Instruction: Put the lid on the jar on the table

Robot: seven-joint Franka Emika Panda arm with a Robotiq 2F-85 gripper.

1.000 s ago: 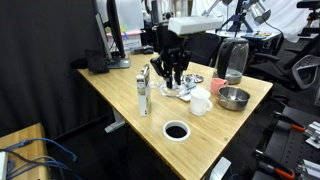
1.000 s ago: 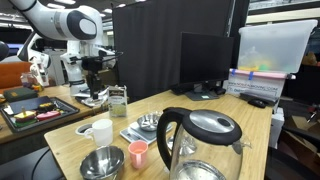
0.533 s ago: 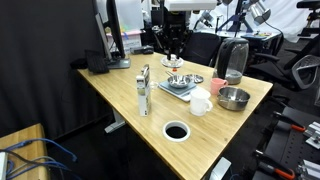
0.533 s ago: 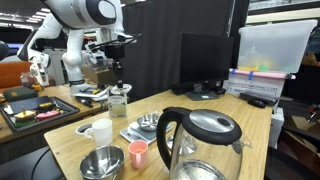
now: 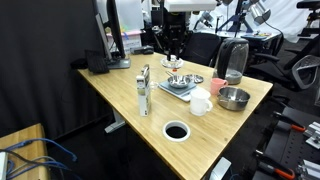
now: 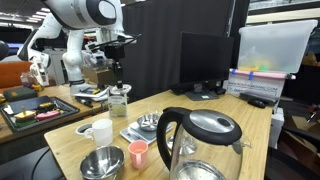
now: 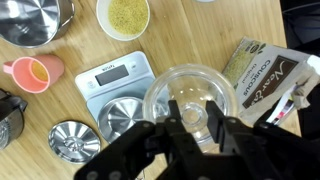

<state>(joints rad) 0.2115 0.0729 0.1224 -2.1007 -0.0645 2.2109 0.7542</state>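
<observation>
Gripper [image 5: 172, 52] hangs well above the table [image 5: 112, 88], pointing straight down over the far side where a flat scale [image 5: 181, 84] lies. In the wrist view its fingers stand close together and appear pinched on the lid [image 7: 190, 85], a clear round cap that spreads wider than the narrow gap between them. The exact contact is hidden behind the fingers. Beneath the lid in that view lie the scale, a small metal dish [image 7: 125, 115] at its edge, a pink cup [image 7: 35, 72] and a white cup [image 7: 123, 15] filled with pale grains. The jar [image 5: 144, 92] stands upright on the table, well apart from the gripper and lower than it. The white cup and a metal bowl [image 5: 234, 97] sit on the scale's other side.
</observation>
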